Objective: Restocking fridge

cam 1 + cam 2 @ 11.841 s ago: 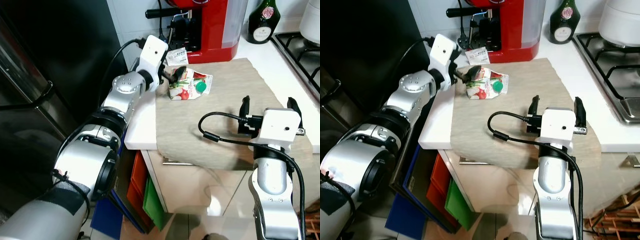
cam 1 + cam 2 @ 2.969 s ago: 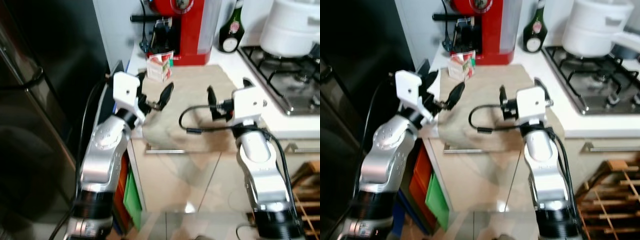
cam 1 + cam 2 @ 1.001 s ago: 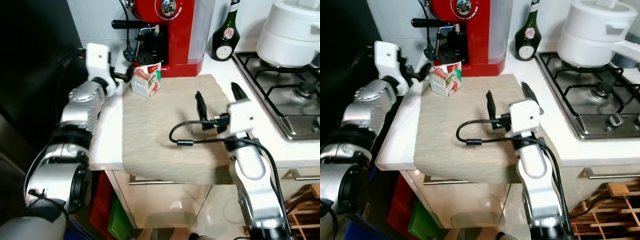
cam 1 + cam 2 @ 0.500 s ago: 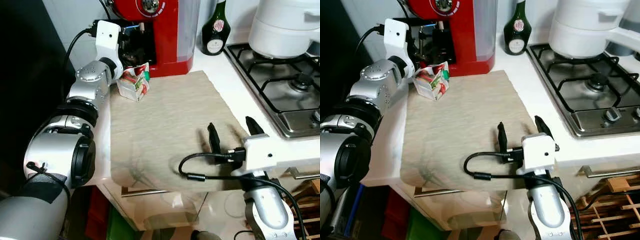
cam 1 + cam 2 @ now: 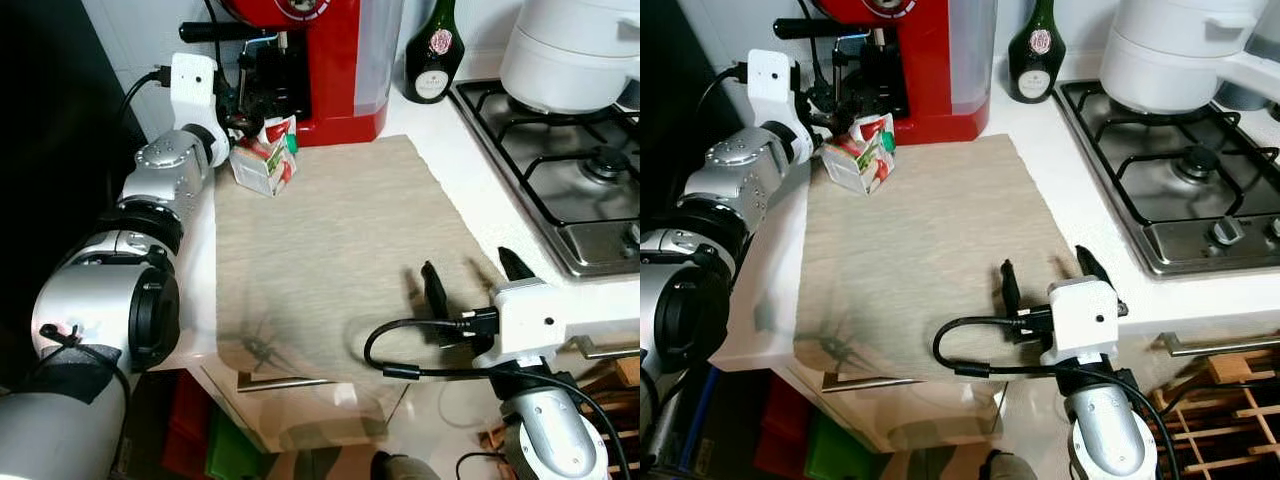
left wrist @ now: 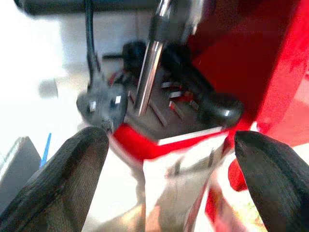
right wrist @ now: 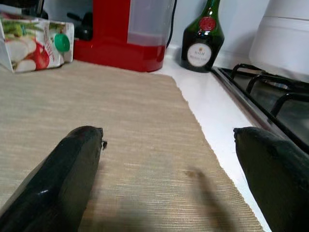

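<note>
Our left gripper (image 6: 164, 159) is reaching over the top of the small juice carton (image 5: 264, 160), with its fingers spread wide to either side of the carton's folded top and nothing held between them. The carton stands at the far left corner of the beige cloth mat (image 5: 340, 260), right in front of the red coffee machine (image 5: 320, 60) and close to its drip tray; in the right wrist view its green cap and fruit print face us.

Our right gripper (image 5: 1055, 275) hovers low over the near edge of the mat, well apart from the carton, fingers also wide and empty. A green bottle (image 5: 1032, 40) stands behind the mat beside the gas hob (image 5: 1180, 170).

We judge the step in hand to be the pick-up of the carton, the first part of carrying it to the fridge, and it is not yet grasped.

The next move calls for lowering the left fingers so they straddle the carton's body, then closing gently: the carton looks soft-sided and partly crumpled, so a hard squeeze could buckle it. We should also mind the machine's spout and the power cable (image 6: 91, 53) just beyond the fingertips.
</note>
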Robot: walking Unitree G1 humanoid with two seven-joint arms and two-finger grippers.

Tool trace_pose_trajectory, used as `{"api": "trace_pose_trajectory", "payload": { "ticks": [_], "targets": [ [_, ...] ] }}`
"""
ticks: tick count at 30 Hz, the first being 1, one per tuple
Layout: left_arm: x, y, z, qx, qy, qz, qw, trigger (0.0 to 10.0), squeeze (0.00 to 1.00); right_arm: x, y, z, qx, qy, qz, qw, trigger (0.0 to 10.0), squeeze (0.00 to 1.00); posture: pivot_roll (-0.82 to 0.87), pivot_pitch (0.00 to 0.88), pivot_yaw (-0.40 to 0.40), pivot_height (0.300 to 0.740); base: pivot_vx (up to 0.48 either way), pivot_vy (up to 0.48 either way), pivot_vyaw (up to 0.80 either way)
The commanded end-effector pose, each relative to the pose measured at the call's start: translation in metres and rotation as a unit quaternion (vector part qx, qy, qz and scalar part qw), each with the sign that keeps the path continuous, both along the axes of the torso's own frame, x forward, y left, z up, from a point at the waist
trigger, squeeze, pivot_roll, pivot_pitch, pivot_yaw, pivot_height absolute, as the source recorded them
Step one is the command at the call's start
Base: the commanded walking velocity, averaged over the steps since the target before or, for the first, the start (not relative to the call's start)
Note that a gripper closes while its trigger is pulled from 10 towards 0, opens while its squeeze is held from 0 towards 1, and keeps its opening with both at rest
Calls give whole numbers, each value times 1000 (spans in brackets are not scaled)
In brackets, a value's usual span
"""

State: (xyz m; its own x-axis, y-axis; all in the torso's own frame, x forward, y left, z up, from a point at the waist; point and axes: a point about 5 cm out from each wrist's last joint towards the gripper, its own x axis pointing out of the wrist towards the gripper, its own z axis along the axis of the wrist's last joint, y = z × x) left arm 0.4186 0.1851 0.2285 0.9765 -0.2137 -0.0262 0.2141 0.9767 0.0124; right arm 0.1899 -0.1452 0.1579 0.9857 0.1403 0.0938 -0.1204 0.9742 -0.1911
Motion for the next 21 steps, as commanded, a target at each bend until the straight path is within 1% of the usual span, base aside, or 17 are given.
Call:
{"api": "trace_pose_trajectory", "payload": {
  "ticks": [1, 2, 5, 8, 10, 12, 15, 19, 20, 21],
  "targets": [
    [-2, 8, -3, -4, 3, 2, 1000, 10000, 0, 2, -1, 3, 4, 0, 5, 1000, 10000, 0, -219, 75, 26, 740, 0, 0, 0],
    [-3, 8, -5, -4, 5, 1, 1000, 10000, 0, 3, -1, 3, 3, 1, 7, 1000, 10000, 0, -219, 75, 26, 740, 0, 0, 0],
    [-6, 10, -24, -7, 46, 2, 999, 10000, 0, 7, -1, 2, 2, 5, 13, 1000, 10000, 0, -203, 66, 10, 740, 0, 0, 0],
    [-11, 2, -47, 13, 92, -23, 995, 10000, 0, 11, 1, 1, 1, 4, 22, 1000, 10000, 0, -197, 54, 5, 740, 0, 0, 0],
    [-13, 1, -55, 25, 107, -26, 994, 10000, 0, 13, 1, 1, -1, 2, 25, 1000, 10000, 0, -196, 45, 7, 740, 0, 0, 0],
    [-13, 4, -51, 30, 103, -21, 994, 10000, 0, 17, 0, 2, -2, -1, 23, 1000, 10000, 0, -196, 22, 17, 740, 0, 0, 0],
    [-12, 7, -46, 36, 93, -20, 995, 10000, 0, 20, 0, 1, -1, -4, 21, 1000, 10000, 0, -194, 10, 23, 740, 0, 0, 0],
    [-10, 10, -35, 47, 73, -30, 996, 10000, 0, 26, 2, 1, 1, -14, 17, 1000, 10000, 0, -188, 0, 36, 740, 0, 0, 0],
    [-11, 11, -32, 59, 64, -41, 995, 10000, 0, 27, 2, 2, 1, -19, 17, 1000, 10000, 0, -185, 0, 40, 740, 0, 0, 0],
    [-11, 11, -32, 59, 64, -41, 995, 10000, 0, 27, 2, 2, 1, -19, 17, 1000, 10000, 0, -185, 0, 40, 740, 0, 0, 0]
  ]
}}
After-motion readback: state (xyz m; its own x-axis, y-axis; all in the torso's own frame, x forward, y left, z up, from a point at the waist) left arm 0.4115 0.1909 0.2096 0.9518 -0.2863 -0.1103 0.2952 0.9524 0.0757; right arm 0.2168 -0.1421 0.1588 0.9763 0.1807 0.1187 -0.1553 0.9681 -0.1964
